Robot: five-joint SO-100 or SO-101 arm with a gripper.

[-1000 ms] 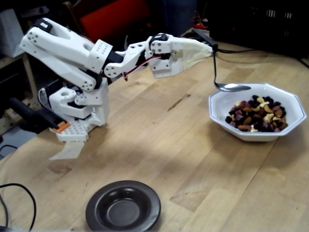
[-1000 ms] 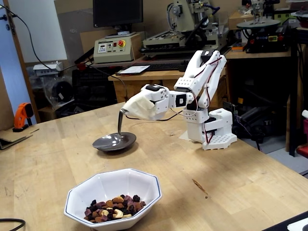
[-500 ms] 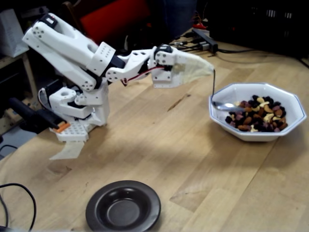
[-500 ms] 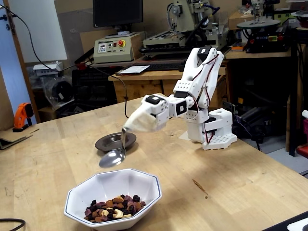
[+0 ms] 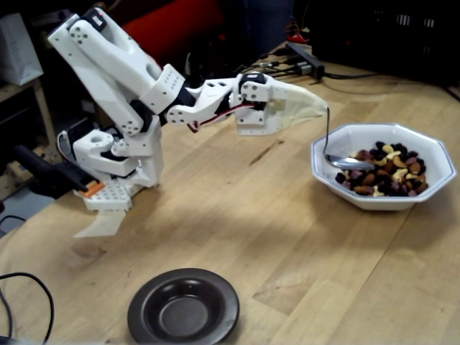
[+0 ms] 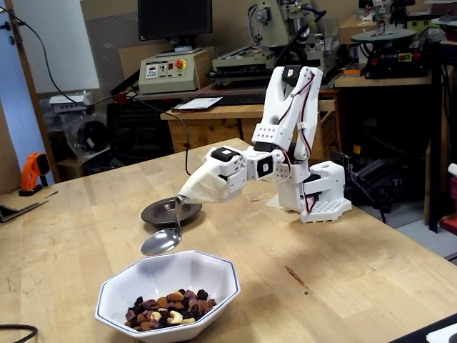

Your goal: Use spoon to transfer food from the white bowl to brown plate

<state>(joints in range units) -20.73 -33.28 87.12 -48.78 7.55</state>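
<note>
Now spoon [image 5: 350, 162] near white bowl [image 5: 431, 188]

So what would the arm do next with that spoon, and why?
Probably push the spoon a little forward and down into the food. In a fixed view its tip is held up near the rim of the white bowl, outside it, and looks empty. The brown plate holds nothing yet, so scooping likely comes first. The fingers are wrapped in whitish covering, so their hold is not visible.

Shiny metal spoon [image 5: 348, 162], glossy brown plate [image 5: 183, 307], wood table [image 5: 251, 215]
</note>
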